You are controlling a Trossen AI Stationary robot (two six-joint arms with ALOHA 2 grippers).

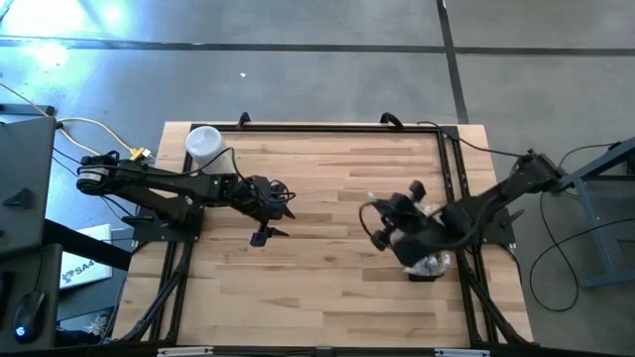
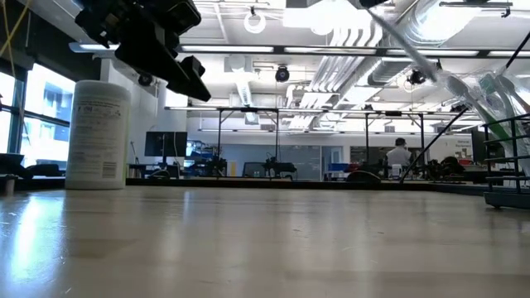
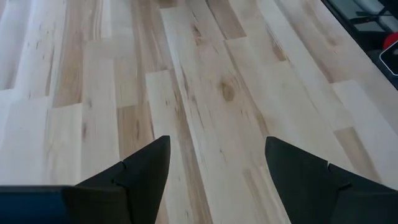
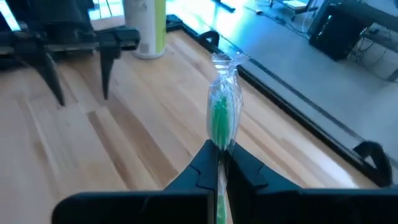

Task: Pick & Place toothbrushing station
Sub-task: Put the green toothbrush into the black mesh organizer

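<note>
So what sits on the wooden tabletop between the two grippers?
Nothing: in the high view, bare wood table separates the open left gripper from the right gripper clamping a wrapped green toothbrush.

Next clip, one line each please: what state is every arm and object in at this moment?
left gripper: open, empty, above bare wood at the table's left-centre.
right gripper: shut on the wrapped green toothbrush, lifted off the table.
wrapped green toothbrush: held by one end, sticking out past the fingertips.
white canister: upright, untouched, at the table's far left corner.
mesh holder: at the right edge, partly hidden under the right arm.
</note>
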